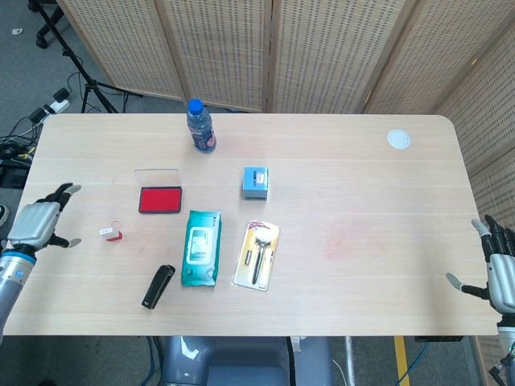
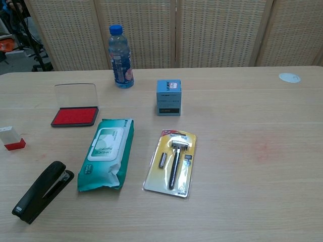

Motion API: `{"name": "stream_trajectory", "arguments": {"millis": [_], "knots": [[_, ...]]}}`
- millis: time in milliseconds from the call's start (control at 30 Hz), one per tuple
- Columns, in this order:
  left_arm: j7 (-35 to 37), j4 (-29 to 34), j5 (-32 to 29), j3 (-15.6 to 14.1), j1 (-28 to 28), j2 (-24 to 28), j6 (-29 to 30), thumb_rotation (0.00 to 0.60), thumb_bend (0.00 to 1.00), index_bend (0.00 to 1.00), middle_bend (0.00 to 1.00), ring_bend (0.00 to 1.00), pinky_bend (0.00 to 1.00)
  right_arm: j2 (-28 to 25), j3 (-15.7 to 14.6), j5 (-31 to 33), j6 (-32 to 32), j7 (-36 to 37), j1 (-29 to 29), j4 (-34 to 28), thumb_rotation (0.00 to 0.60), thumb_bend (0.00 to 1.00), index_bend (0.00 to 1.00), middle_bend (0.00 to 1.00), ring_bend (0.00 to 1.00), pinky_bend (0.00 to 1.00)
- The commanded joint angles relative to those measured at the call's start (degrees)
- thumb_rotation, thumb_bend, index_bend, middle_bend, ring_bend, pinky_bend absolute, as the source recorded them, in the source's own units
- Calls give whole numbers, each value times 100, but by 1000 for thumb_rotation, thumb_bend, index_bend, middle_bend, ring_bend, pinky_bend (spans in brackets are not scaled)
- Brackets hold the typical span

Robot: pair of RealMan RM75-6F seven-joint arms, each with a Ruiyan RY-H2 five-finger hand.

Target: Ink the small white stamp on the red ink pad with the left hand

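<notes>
left hand (image 1: 36,225) spread, empty | stamp (image 1: 113,235) beside red ink pad (image 1: 160,199) (lid up) | stapler (image 1: 158,285) near

Left hand (image 1: 36,224) at the left edge of the surface, fingers spread and holding nothing, its forearm running off the lower-left corner, right hand (image 1: 499,272) low at the far right edge, fingers apart and empty, neither showing in the chest view

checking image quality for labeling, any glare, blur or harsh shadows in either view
Head view: even, soft light, sharp throughout, only faint shadows under the water bottle. Chest view: the ink pad lid shows mild sheen, objects stay crisp, near edge slightly stretched by the wide lens.
</notes>
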State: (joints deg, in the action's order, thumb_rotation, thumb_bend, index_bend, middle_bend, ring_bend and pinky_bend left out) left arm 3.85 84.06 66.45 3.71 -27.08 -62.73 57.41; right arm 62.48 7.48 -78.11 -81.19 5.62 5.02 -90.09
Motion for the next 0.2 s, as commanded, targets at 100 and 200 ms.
{"name": "stream_trajectory", "arguments": {"millis": [100,200], "knots": [[967,-303,827,175,1141,-680,2333,600,24,0,0,0,0,34,-56,-207,-179,-141,-38,-80,600,103,0,0,0,0],[1204,-499,913,174,1217,-817,2420,600,26,0,0,0,0,37,-71,-239,-208,-140,-51,-84,600,104,0,0,0,0]]}}
